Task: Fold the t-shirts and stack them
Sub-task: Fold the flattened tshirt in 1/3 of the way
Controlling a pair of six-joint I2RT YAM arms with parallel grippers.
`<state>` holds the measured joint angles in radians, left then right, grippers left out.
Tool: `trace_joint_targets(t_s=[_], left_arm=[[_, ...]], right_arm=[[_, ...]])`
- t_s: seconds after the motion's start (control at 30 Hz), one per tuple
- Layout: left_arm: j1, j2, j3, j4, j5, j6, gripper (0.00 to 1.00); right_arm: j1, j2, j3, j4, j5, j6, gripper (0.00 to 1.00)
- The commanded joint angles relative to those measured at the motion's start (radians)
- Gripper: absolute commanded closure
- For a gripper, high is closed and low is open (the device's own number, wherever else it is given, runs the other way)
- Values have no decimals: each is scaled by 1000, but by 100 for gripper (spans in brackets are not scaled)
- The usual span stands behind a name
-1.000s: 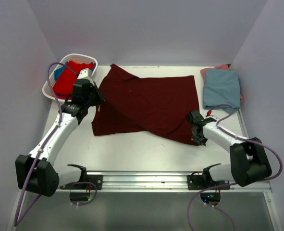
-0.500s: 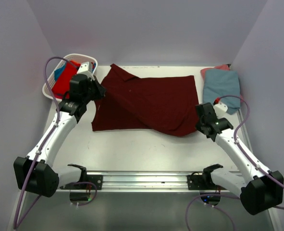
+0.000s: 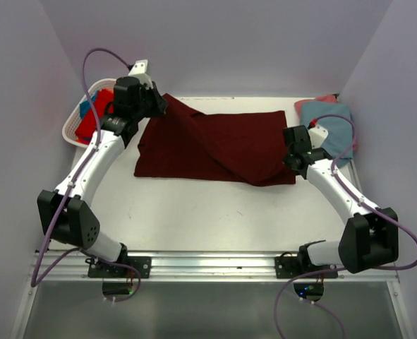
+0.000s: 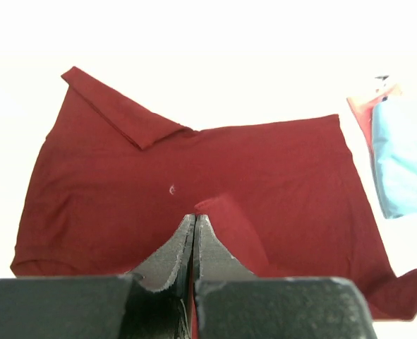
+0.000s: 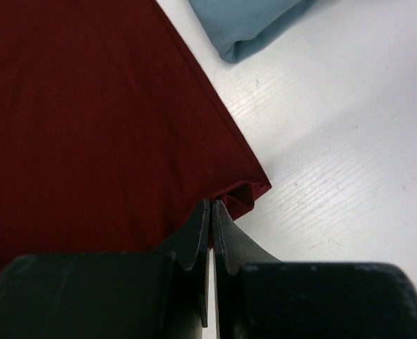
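Your right end effector (image 3: 291,157), at centre right of the top view, is clenched on the lower-right corner of the dark maroon cloth t-shirt (image 3: 215,145). The shirt lies spread mid-frame on the white counter (image 3: 194,212). Your left end effector (image 3: 156,106) grips its lower-left corner.

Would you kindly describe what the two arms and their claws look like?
The left arm and right arm have white links, black joints and black bases. A purple cable loops along each. The left claw and right claw each have two dark grey tapering fingers on a black body.
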<state>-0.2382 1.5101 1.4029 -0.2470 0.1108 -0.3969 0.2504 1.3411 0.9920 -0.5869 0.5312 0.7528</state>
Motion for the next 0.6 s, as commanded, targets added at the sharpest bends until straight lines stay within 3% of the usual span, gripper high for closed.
trace_joint_targets(t_s=[0.0, 0.17, 0.23, 0.57], left_arm=[[-70, 12, 67, -179, -46, 75, 100], [-76, -151, -290, -228, -162, -16, 100], [-76, -171, -335, -241, -190, -34, 100], [-70, -103, -272, -249, -273, -62, 100]], right_arm=[[-2, -3, 34, 58, 1, -6, 100], [-2, -62, 2, 56, 9, -24, 100], [-3, -74, 5, 55, 12, -36, 100], [-10, -17, 80, 71, 16, -49, 100]])
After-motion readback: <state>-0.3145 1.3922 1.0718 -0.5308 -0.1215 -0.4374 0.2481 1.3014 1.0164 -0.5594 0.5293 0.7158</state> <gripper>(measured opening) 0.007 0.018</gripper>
